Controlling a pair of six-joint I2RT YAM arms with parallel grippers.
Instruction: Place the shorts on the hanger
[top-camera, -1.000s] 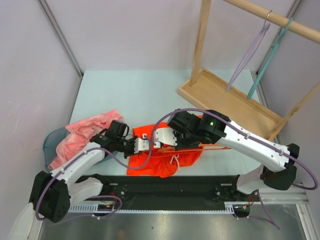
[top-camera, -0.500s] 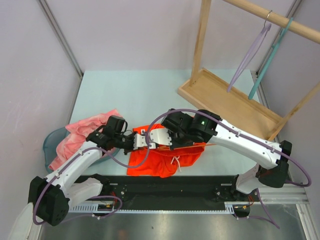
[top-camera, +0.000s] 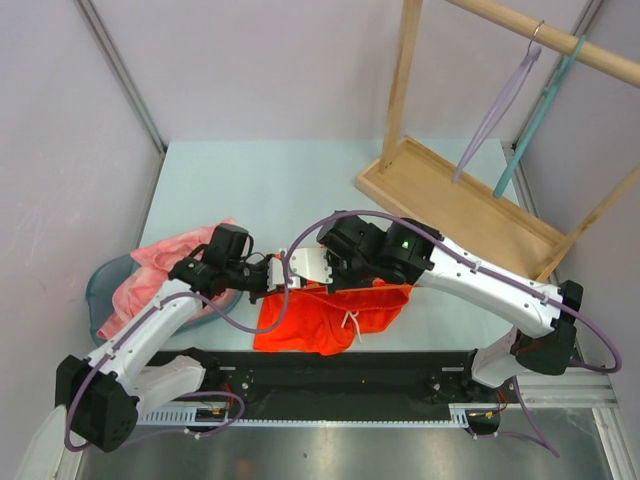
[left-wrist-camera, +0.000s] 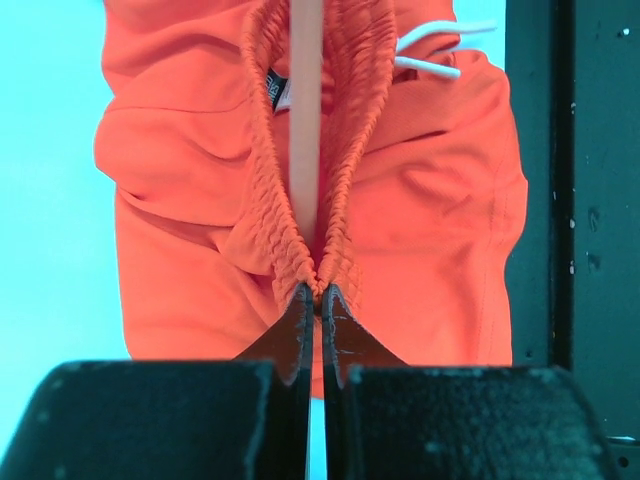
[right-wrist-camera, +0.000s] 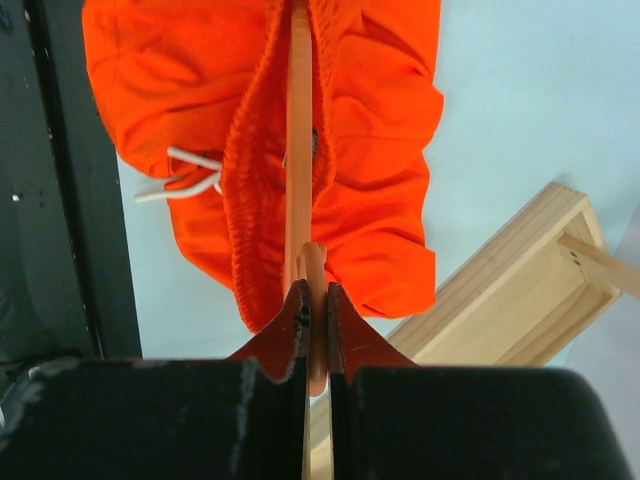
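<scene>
- The shorts (top-camera: 305, 328) lie at the middle of the table's (top-camera: 260, 180) near edge, with the waistband held between both arms.
- The left gripper (left-wrist-camera: 317, 296) is fully closed, pinching the elastic waistband with its fingertips only.
- The right gripper (right-wrist-camera: 314, 293) is fully closed on the hanger (right-wrist-camera: 298, 150), whose bar runs inside the waistband.
- Risk: the shallow fabric pinch may slip if the arms pull apart, and the thin hanger may twist in its clamp.
</scene>
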